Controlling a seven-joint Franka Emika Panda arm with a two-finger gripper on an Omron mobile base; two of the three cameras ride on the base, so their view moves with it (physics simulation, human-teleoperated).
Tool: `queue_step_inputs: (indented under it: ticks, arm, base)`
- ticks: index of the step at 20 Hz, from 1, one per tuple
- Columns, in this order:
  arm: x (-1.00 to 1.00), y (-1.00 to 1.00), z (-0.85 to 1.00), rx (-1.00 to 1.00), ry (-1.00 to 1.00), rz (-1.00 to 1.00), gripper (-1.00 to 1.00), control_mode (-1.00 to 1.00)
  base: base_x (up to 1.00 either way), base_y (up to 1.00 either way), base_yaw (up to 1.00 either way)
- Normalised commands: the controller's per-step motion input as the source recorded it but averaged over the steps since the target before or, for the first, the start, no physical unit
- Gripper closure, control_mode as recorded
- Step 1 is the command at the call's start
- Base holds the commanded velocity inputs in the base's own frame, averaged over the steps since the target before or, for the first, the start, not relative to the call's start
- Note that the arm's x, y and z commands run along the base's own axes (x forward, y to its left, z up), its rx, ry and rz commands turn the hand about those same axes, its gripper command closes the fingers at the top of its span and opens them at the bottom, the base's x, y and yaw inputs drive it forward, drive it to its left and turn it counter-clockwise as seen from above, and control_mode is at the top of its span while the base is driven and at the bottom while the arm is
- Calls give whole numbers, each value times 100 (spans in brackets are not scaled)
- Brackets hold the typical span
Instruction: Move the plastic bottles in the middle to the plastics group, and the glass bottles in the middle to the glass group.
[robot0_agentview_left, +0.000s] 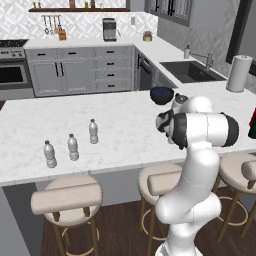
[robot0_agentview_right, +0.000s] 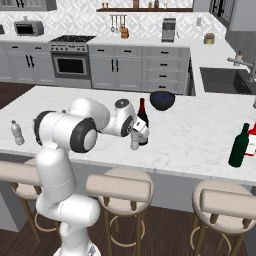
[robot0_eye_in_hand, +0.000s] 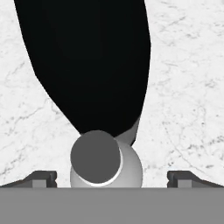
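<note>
Claw (robot0_agentview_right: 136, 136) spread wide over small white grey-capped plastic bottle (robot0_agentview_right: 134, 142) mid white marble surface (robot0_agentview_right: 200, 130), nothing gripped yet. Slim dark red glass bottle (robot0_agentview_right: 142, 119) just behind, also unmoved. Plastics group (robot0_agentview_left: 70, 145) far left, green glass bottle (robot0_agentview_right: 239, 146) far right. Both moves left.
</note>
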Motion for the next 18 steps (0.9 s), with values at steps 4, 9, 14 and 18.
queue_step_inputs:
  ticks: [4, 9, 14, 18]
  arm:
    - [10, -4, -15, 0, 1, -3, -100, -100]
    - [-12, 0, -8, 0, 0, -2, 100, -100]
    - [-19, 0, -1, 0, -3, 0, 100, -100]
    - [-42, 16, 26, 3, -6, 2, 100, -100]
  base:
    - [0, 0, 0]
    - [0, 0, 0]
    - [0, 0, 0]
    - [0, 0, 0]
